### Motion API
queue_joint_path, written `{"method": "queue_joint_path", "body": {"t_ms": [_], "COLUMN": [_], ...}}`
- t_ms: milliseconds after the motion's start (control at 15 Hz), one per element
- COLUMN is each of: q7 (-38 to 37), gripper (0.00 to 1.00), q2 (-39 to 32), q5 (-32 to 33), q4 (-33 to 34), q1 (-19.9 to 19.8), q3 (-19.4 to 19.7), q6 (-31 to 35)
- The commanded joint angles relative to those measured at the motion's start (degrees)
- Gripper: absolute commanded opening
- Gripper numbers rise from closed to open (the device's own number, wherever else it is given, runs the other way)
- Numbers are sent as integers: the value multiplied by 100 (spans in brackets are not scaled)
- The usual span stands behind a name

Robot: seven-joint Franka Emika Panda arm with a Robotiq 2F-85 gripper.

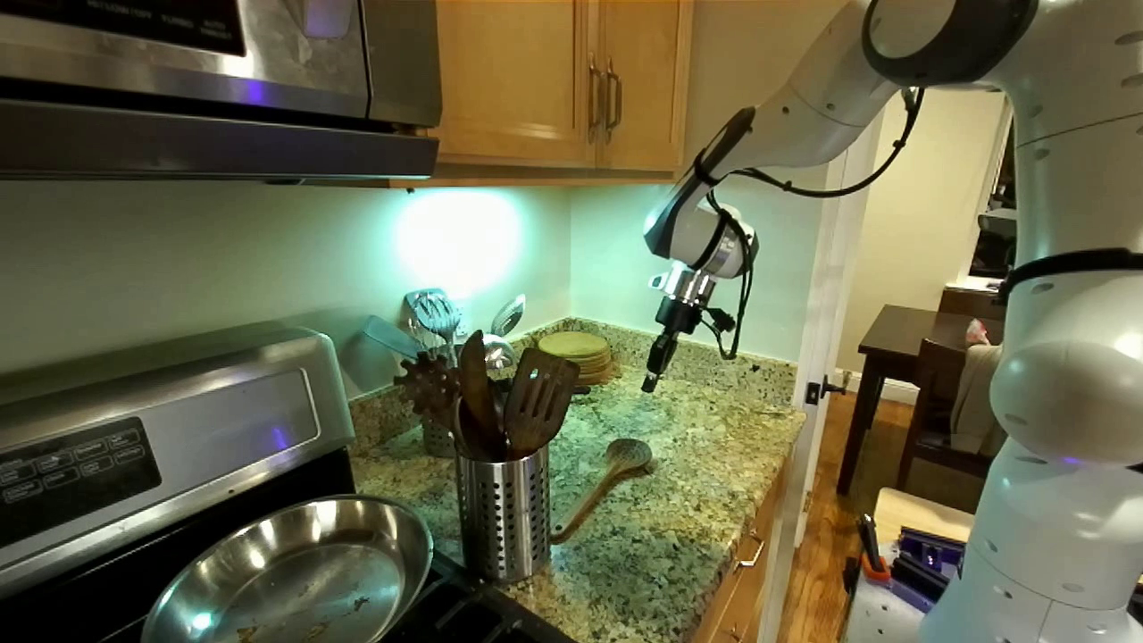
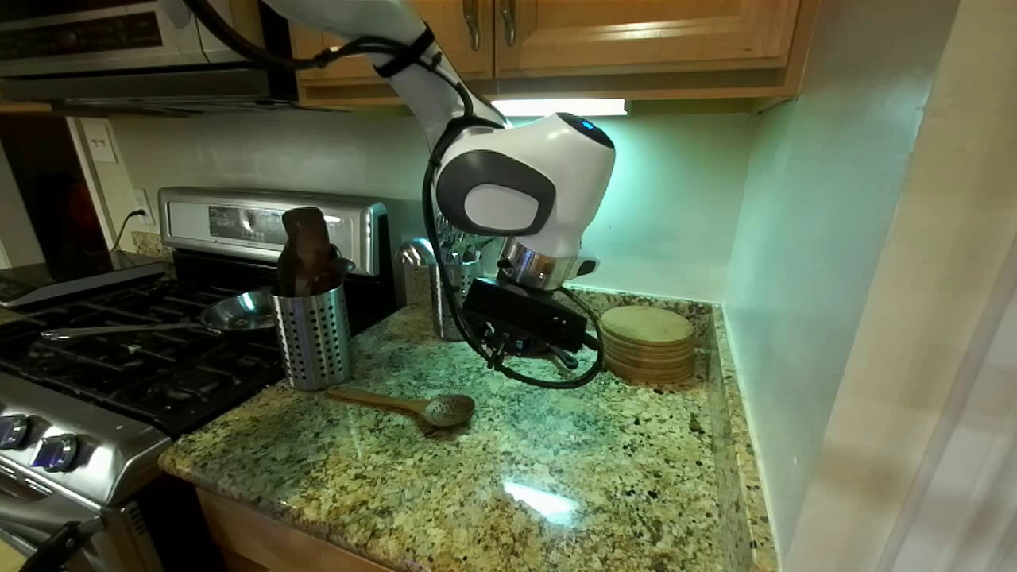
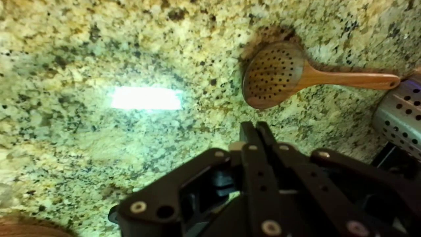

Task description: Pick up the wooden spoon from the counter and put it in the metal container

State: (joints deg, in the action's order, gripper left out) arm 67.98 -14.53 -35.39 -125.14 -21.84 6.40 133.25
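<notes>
The wooden spoon, with a perforated bowl, lies on the counter in both exterior views (image 1: 628, 454) (image 2: 449, 410) and in the wrist view (image 3: 273, 77). Its handle end is close by the metal container (image 1: 504, 527), which also shows in the other views (image 2: 312, 338) (image 3: 403, 113). The container stands upright at the stove-side edge of the speckled counter (image 1: 705, 429), holding several dark wooden utensils. My gripper (image 3: 254, 124) is shut and empty, pointing down above the counter, with the spoon's bowl just beyond its fingertips in the wrist view. It hangs well above the surface in an exterior view (image 1: 650, 384).
A steel pan (image 1: 312, 572) sits on the black stove (image 2: 159, 357). A rear steel holder (image 2: 457, 298) contains several metal utensils. A stack of round wooden plates (image 2: 647, 345) stands in the back corner. Cabinets (image 1: 518, 80) and a microwave (image 1: 179, 89) hang above.
</notes>
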Motion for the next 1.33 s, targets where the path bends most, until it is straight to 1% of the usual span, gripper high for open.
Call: {"method": "queue_joint_path", "body": {"t_ms": [0, 67, 667, 800, 1267], "q7": [-187, -197, -647, -749, -1109], "gripper": [29, 31, 89, 100, 100], "q2": [144, 36, -967, -1110, -1406], "q5": [86, 96, 388, 461, 669], "q4": [-193, -122, 380, 478, 770], "q1": [133, 135, 192, 181, 190], "q3": [126, 121, -56, -122, -282], "q6": [77, 18, -443, -613, -1277]}}
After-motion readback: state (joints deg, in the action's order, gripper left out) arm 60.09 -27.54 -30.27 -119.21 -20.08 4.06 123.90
